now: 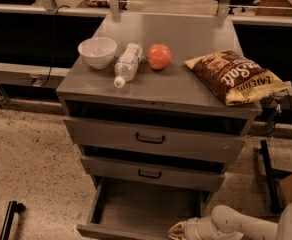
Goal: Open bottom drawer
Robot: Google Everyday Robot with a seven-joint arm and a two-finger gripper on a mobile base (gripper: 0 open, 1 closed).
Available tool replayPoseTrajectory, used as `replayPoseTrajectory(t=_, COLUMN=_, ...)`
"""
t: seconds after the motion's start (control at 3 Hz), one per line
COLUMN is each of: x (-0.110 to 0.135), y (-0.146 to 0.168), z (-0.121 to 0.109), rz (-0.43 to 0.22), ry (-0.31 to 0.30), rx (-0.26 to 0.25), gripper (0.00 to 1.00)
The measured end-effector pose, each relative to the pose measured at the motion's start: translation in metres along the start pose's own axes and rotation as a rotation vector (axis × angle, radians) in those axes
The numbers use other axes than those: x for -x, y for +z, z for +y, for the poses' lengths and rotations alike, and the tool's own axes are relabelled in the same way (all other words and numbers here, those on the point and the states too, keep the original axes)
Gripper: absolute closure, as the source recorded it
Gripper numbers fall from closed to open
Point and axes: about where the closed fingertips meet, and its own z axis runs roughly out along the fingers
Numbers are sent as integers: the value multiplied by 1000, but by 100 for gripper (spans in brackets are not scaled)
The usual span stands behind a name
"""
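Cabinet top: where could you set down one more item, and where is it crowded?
Free: the back strip of the top, behind bowl, bottle and fruit; also the front strip between bottle and chip bag. Crowded: bowl, bottle and fruit in a close row at left. The gripper sits low at the front of the open bottom drawer.

Access inventory:
- Bottom drawer (136, 206): pulled out, its grey inside open from above. The middle drawer (151, 173) overhangs its 12 o'clock edge.
- Gripper (178, 230): at the drawer's 5 o'clock corner. The white arm (236, 223) runs off toward 4 o'clock and blocks that side.
- Floor, 9 o'clock: open up to a black bar (8, 223).
- Floor, 3 o'clock: black post (268, 179).
- Cabinet top (186, 31): white bowl (97, 51), water bottle (127, 64), orange-red fruit (159, 56) and chip bag (236, 76) sit across the front. The 12 o'clock strip is bare.
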Motion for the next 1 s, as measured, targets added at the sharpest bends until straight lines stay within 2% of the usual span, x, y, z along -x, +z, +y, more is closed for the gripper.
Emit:
replayPoseTrajectory(t=0.33, x=0, y=0, z=0, rz=0, ry=0, rx=0, gripper=84)
replayPoseTrajectory(t=0.67, x=8, y=-7, z=-7, rz=-12, ry=-34, rx=-26, gripper=100)
replayPoseTrajectory(t=1.0, x=22, y=-14, z=-20, rz=-31, ry=-80, rx=-61, gripper=100)
